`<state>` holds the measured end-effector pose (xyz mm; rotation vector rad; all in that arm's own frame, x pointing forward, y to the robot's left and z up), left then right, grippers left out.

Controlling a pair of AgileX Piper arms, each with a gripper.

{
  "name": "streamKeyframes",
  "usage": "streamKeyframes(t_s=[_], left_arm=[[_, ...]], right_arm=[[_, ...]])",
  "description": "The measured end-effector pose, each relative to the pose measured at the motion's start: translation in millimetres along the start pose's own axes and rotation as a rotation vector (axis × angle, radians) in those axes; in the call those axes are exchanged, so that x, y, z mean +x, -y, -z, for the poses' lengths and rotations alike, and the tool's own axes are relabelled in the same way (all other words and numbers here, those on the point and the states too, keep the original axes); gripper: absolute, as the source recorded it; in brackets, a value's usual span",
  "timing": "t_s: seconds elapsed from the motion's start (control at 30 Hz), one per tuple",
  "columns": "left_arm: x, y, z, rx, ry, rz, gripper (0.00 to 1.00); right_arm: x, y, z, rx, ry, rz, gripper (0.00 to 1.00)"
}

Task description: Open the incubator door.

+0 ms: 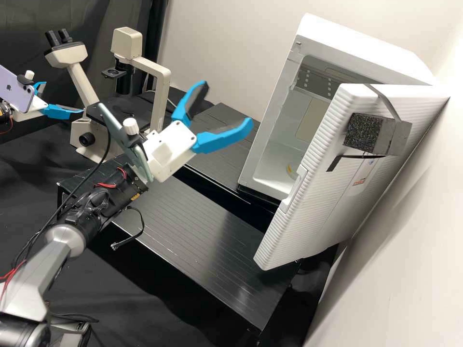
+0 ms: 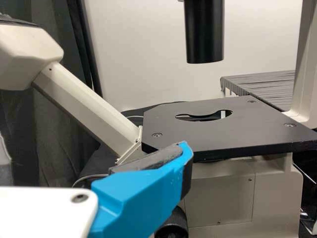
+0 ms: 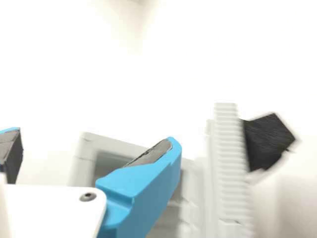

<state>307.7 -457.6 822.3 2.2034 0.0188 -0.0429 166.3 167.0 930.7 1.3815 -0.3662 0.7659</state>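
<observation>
Passable above the low, black, grooved platform [image 1: 202, 231] and through the open front of the boxy white incubator [image 1: 357, 43]; obstructed alongside by the ribbed white door [image 1: 318, 212], opposite by the cream-and-black microscope [image 1: 161, 96].

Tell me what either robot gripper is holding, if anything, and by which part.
Nothing is held: the white right gripper and white left gripper both have their blue jaws apart, with nothing between them.

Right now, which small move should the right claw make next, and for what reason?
Probably a slight draw back from the incubator: the door already stands open, with the inside showing, and the right claw is spread, holding nothing, apart from the door.
</observation>
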Motion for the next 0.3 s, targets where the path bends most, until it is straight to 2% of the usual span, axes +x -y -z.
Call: streamKeyframes(t_s=[0.1,0.13,0.17,0.3], left_arm=[[0.0,0.0,0.0,0.0,0.0,0.0,1.0],[0.0,0.0,0.0,0.0,0.0,0.0,1.0],[0.0,0.0,0.0,0.0,0.0,0.0,1.0],[0.0,0.0,0.0,0.0,0.0,0.0,1.0]], right_arm=[[-2.6,8.8,-1.8,0.074,-0.04,0.031,1.0],[-4.3,13.5,-4.1,0.119,-0.061,0.049,1.0],[-5.5,16.2,-5.9,0.144,-0.076,0.06,1.0],[-8.3,24.3,-11.6,0.224,-0.117,0.103,1.0]])
